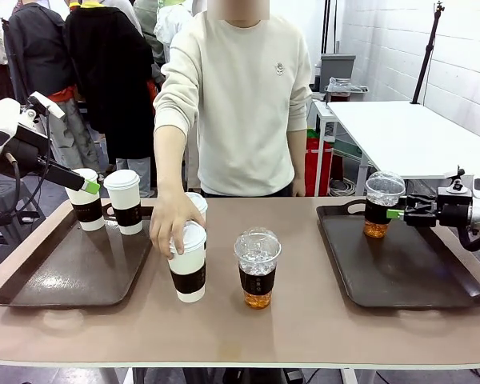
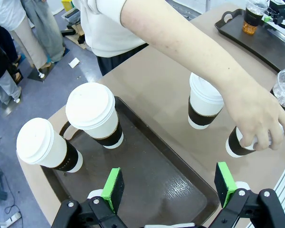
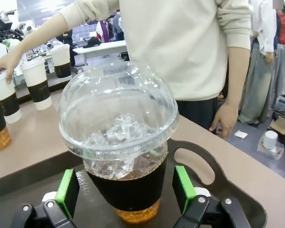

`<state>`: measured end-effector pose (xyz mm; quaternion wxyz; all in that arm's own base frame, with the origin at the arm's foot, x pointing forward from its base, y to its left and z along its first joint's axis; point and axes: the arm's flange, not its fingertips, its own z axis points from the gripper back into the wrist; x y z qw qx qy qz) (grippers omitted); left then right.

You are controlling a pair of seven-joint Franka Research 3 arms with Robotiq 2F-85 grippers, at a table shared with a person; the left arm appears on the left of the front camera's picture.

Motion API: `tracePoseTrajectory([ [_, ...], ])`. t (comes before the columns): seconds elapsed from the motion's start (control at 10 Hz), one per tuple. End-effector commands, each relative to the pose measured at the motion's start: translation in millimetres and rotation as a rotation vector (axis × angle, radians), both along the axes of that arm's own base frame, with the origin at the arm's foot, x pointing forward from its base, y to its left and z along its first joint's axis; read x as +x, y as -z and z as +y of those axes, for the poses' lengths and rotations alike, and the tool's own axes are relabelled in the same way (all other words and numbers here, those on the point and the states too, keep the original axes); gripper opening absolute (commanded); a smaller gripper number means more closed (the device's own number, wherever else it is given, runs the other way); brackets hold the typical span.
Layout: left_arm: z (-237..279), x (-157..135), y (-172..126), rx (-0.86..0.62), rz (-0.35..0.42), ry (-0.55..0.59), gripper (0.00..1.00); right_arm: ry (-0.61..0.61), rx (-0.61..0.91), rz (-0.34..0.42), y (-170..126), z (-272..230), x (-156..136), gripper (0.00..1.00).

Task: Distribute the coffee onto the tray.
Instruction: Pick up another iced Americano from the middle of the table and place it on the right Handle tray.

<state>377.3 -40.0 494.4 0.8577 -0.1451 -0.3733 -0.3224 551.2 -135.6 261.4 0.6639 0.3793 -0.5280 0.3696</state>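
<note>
Two white lidded coffee cups point(image 1: 86, 200) point(image 1: 125, 201) stand at the back of the left tray point(image 1: 60, 276). My left gripper point(image 1: 86, 185) point(image 2: 168, 186) hovers open just short of them, holding nothing. The person's hand point(image 1: 170, 226) grips a third white cup point(image 1: 188, 268) on the table, and another white cup point(image 1: 197, 202) stands behind it. A clear dome-lidded cup point(image 1: 258, 268) of amber coffee stands mid-table. A second clear cup point(image 1: 382, 205) point(image 3: 118, 142) stands on the right tray point(image 1: 416, 276), between the open fingers of my right gripper point(image 1: 395, 214) point(image 3: 126, 190); its green pads point(image 3: 68, 191) stand off the sleeve.
The front parts of both trays are bare. The person stands at the far side, one arm reaching over the table's left half point(image 2: 190, 52). A white table point(image 1: 416, 136) stands behind on the right. People stand behind on the left.
</note>
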Motion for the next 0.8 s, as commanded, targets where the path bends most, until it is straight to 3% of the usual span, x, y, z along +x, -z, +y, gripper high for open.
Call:
tracePoseTrajectory([
  [0.0,2,0,1,-0.005,0.005,0.003,1.0,0.017,0.002,0.044,-6,1,-14,1.0],
  [0.7,2,0,1,-0.005,0.005,0.003,1.0,0.098,-0.066,0.065,-48,-14,-47,1.0],
])
